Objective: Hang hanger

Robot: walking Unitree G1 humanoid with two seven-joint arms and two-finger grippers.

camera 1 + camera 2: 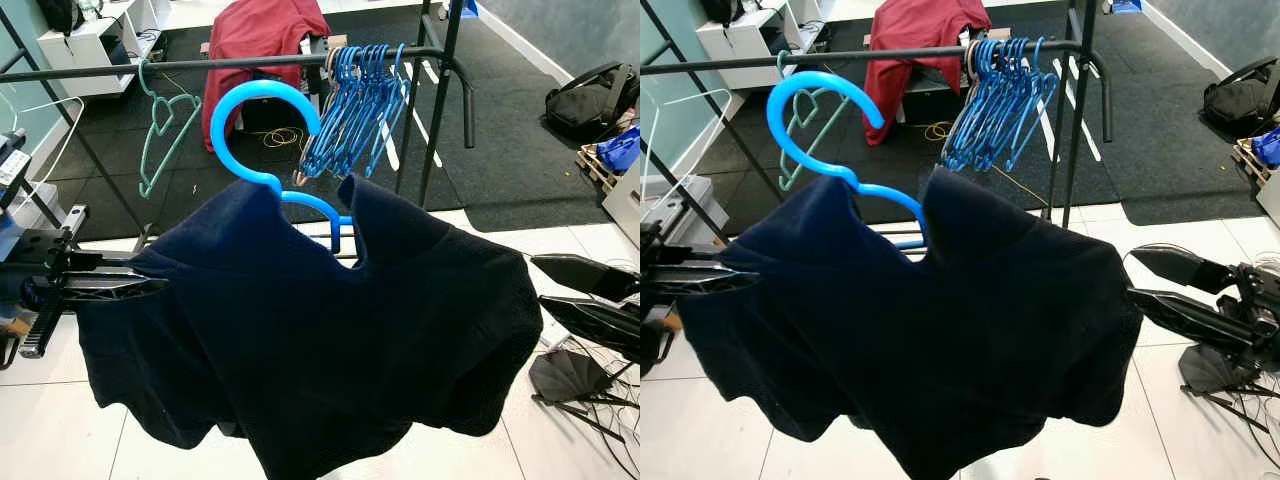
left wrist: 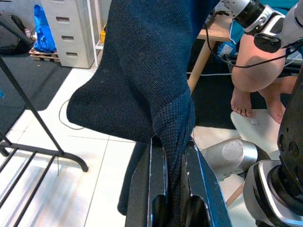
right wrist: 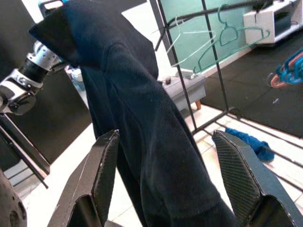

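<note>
A dark navy sweater (image 1: 320, 340) hangs on a bright blue hanger (image 1: 262, 87) whose big round hook stands up in front of the black clothes rail (image 1: 250, 62). The hook is just below the rail and not on it. My left gripper (image 1: 160, 285) is shut on the sweater's left shoulder; in the left wrist view the knit is pinched between its fingers (image 2: 158, 161). At the sweater's right edge, my right gripper (image 1: 540, 283) is open. In the right wrist view the cloth (image 3: 156, 142) hangs between the spread fingers (image 3: 102, 165).
On the rail hang a bunch of blue hangers (image 1: 355, 100) and a teal hanger (image 1: 165, 120). A red cloth (image 1: 260, 35) lies behind the rail, a black bag (image 1: 590, 100) at far right. A person's bare feet (image 2: 241, 101) rest near a white stool.
</note>
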